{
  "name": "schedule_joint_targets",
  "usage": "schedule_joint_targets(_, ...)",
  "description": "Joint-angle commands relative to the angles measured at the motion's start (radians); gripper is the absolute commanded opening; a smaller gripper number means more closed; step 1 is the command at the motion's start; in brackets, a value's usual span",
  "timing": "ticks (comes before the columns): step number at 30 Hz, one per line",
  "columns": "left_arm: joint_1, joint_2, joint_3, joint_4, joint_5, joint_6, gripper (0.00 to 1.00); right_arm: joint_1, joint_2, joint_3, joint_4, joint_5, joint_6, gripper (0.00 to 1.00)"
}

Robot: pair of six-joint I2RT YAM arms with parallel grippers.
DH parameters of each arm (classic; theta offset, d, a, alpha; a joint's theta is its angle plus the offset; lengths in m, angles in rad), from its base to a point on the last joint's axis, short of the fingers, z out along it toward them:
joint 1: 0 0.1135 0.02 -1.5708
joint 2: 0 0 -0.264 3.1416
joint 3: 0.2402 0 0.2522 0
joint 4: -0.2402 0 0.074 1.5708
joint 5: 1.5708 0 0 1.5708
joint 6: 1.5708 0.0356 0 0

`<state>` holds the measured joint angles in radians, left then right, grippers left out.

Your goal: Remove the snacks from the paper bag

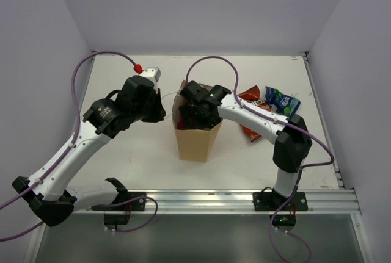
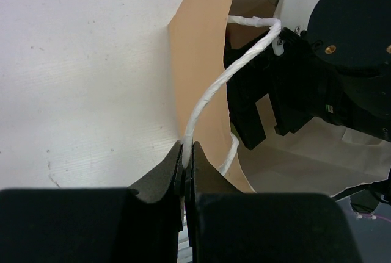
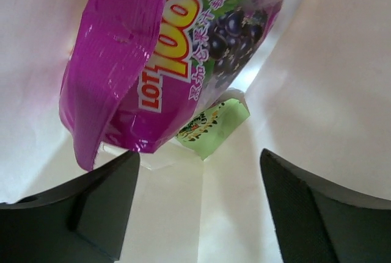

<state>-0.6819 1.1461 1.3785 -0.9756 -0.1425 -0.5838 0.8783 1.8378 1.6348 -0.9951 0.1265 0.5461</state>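
Note:
The tan paper bag (image 1: pixel 197 141) stands upright mid-table. My left gripper (image 2: pixel 186 150) is shut on its white cord handle (image 2: pixel 211 95) at the bag's left side (image 2: pixel 201 61). My right gripper (image 3: pixel 200 162) is open inside the bag, its head (image 1: pixel 201 101) in the bag's mouth. In the right wrist view a purple packet (image 3: pixel 165 49) leans against the bag's inner wall (image 3: pixel 305 92), just beyond the left fingertip. A small green packet (image 3: pixel 217 126) lies under it. A red-orange chip bag (image 1: pixel 252 116) and a blue packet (image 1: pixel 281 100) lie on the table right of the bag.
White walls close in the table (image 1: pixel 122 159) on three sides. A metal rail (image 1: pixel 244 199) runs along the near edge. Purple cables (image 1: pixel 79 86) arc above both arms.

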Motion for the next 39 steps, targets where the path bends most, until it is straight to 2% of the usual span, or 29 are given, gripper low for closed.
schedule_joint_targets(1,-0.002,0.000,-0.012,0.002,0.011,-0.004,0.00,-0.002,-0.060,-0.021,0.062,-0.037,-0.034,0.87)
schedule_joint_targets(14,-0.002,-0.006,-0.027,-0.006,0.011,-0.021,0.00,-0.002,-0.077,-0.084,0.108,-0.062,-0.063,0.88)
schedule_joint_targets(24,-0.002,-0.013,-0.027,-0.014,-0.002,-0.040,0.00,0.004,-0.239,-0.147,0.177,-0.103,-0.021,0.89)
schedule_joint_targets(39,-0.002,0.010,0.007,0.005,0.057,-0.040,0.00,-0.002,-0.072,-0.116,0.269,-0.062,-0.069,0.91)
